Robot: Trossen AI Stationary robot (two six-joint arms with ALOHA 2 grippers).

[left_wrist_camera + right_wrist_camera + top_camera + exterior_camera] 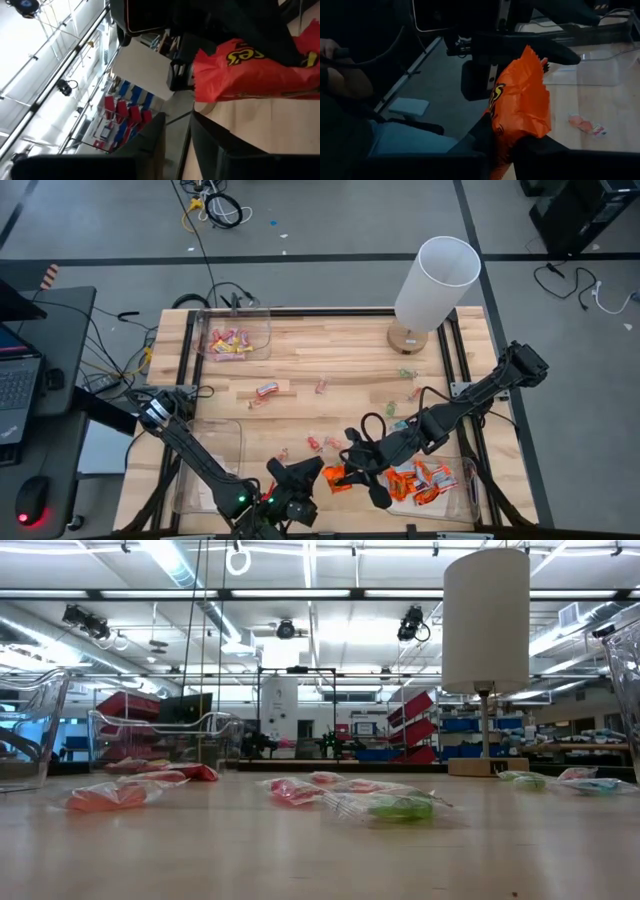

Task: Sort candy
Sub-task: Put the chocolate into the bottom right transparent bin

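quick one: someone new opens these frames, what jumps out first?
Probably the bright orange candy at the table's near edge, caught between the left gripper and the right gripper, which looks closed on it in the right wrist view. Next, the tall white lamp at the far right of the table. Then the clear bin of orange candies by the right arm.

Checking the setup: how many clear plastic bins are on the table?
3: one at the far left with pink candy, one at the near left, one at the near right with orange candy.

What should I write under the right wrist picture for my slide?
Right gripper pinching an orange candy above the wooden table.
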